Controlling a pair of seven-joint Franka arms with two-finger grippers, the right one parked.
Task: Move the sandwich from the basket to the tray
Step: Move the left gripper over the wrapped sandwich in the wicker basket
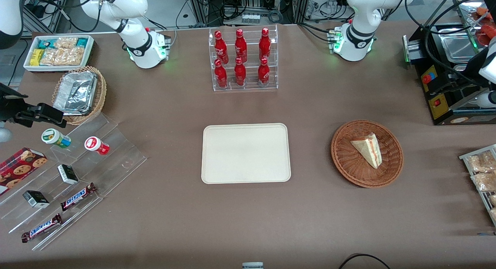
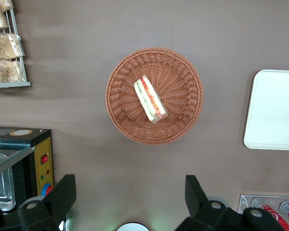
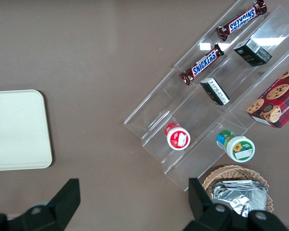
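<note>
The sandwich, a pale wedge with a red and green stripe, lies in the round reddish-brown basket. The cream tray lies flat beside the basket, toward the parked arm's end, with nothing on it. My left gripper hangs high above the basket. It is open, its fingers wide apart with nothing between them. It touches neither the sandwich nor the basket.
A clear rack of red bottles stands farther back than the tray. A black machine and a wire rack of snack packets flank the basket. A stepped clear display, a foil-container basket and a white bin sit at the parked arm's end.
</note>
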